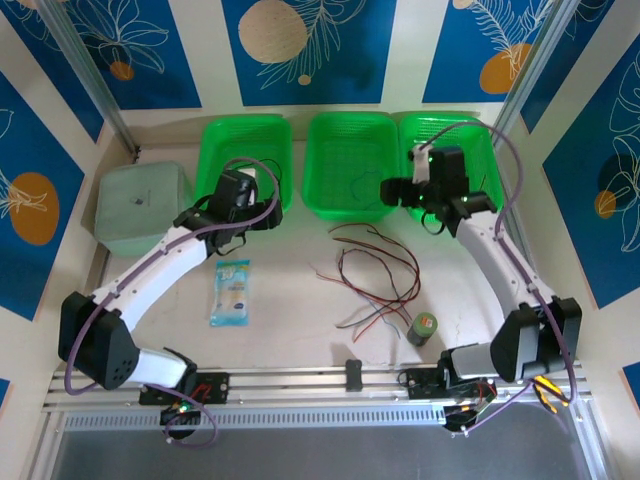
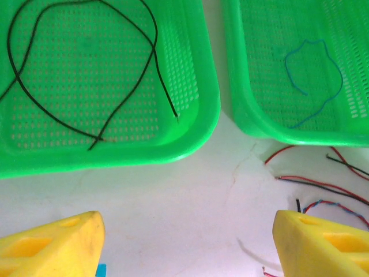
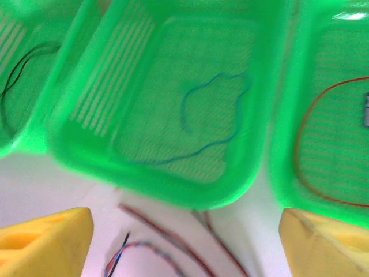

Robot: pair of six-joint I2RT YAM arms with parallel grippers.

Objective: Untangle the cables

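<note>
Both built the same: left arm (image 1: 165, 248) and right arm (image 1: 492, 250) have white shells with chunky black joints, plus a thick purple cable (image 1: 517, 180) looped along each. Small green lights (image 1: 432, 155) glow on the right wrist. The jaws are yellow plastic wedges with moulded slots.

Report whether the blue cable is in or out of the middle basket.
In. The blue cable lies loosely curled on the perforated floor of the middle basket, inside its rim.

Glossy perforated plastic baskets (image 2: 115, 158), smooth-sheathed cables (image 1: 378, 262), matt white table (image 2: 173, 202).
</note>
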